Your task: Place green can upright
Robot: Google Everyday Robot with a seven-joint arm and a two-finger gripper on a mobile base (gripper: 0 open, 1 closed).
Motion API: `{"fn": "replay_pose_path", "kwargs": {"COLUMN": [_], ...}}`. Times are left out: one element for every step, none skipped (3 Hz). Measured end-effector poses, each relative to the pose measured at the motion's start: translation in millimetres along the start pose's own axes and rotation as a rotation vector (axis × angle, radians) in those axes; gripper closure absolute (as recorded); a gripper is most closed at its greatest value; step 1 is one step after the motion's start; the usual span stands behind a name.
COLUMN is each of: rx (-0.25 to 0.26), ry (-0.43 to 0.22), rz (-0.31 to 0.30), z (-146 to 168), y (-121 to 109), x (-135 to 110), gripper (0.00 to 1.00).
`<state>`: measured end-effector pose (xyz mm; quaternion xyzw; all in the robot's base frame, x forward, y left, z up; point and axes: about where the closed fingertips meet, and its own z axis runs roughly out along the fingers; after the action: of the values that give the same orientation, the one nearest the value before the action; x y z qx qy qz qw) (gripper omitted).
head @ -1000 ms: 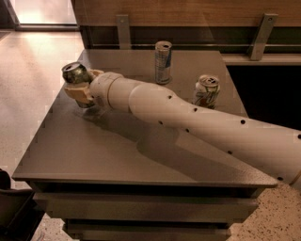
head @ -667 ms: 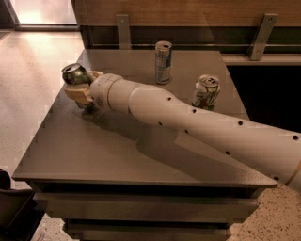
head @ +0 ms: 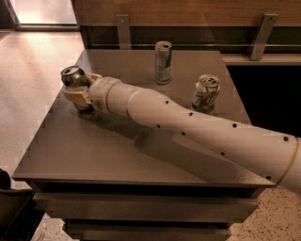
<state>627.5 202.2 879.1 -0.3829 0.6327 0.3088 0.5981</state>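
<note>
The tan two-finger gripper (head: pixel 79 90) grasps the dark green shiny metal can (head: pixel 73 78), tilted, silver top showing, at the grey table's (head: pixel 94 150) left edge.

On the grey table (head: pixel 94 155), with my gripper (head: pixel 80 88) at its ten o'clock edge, a slim blue-and-silver can (head: pixel 163 62) stands upright at twelve o'clock and a white can with green and red print (head: pixel 206 93) stands upright at two o'clock, the two apart, below a wood-panelled wall (head: pixel 197 12).
</note>
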Motion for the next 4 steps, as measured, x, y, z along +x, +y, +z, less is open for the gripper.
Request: {"fn": "replay_pose_path", "kwargs": {"rx": [-0.003,-0.003,-0.003,-0.003], "ry": [-0.009,-0.009,-0.009,-0.009], "rz": [0.018,0.018,0.018,0.018], "z": [3.7,3.4,3.4,3.5], "y": [2.5,2.3,2.4,2.4], "x": [9.8,7.2,6.9,6.8], "gripper": [1.0,1.0,0.84,0.6]}}
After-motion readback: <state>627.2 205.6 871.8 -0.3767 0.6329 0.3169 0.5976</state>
